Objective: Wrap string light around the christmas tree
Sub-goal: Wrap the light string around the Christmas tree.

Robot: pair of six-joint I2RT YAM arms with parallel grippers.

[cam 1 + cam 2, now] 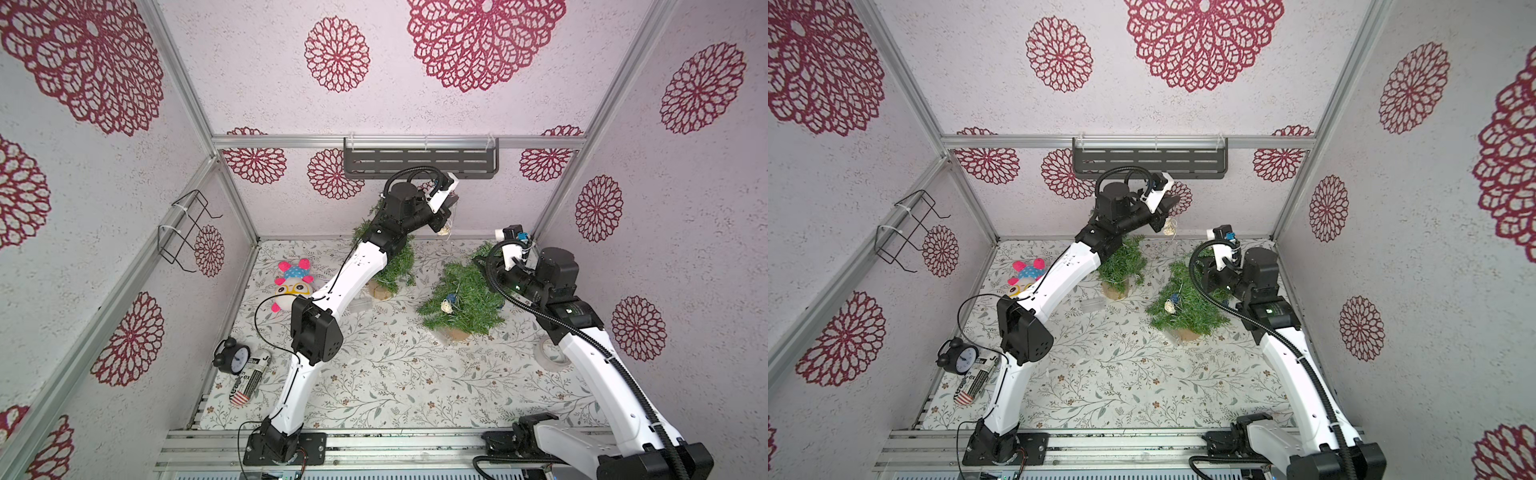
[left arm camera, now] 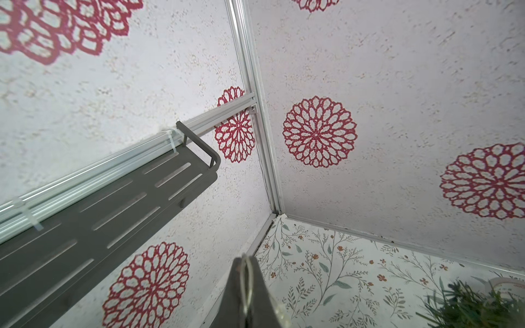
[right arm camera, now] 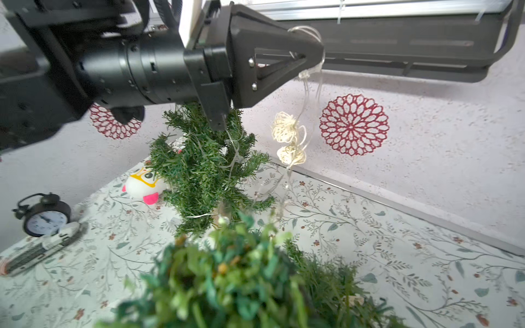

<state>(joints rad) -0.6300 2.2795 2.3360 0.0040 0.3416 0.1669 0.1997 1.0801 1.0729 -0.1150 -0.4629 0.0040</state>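
left tool (image 3: pixel 316 49) clamped on string light (image 3: pixel 285 132), held high over christmas tree (image 3: pixel 204 167), likely so slack hangs clear for wrapping. right tool (image 1: pixel 1207 277) near second tree (image 1: pixel 465 299); can't tell its state.

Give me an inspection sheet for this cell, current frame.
Surface: floral tabletop, no spills seen.
Job's things: string light hangs from left pincer, trailing onto rear christmas tree; second tree nearer right arm.
Clutter: plush toy, alarm clock, pencil case lying flat, tape roll.
Grippers: left pincer shut on string light; right pincer near second tree's foliage, state unclear.
Cables: black hose along right arm; thin cable loops off left arm.
Surroundings: grey shelf, wire rack, patterned walls.
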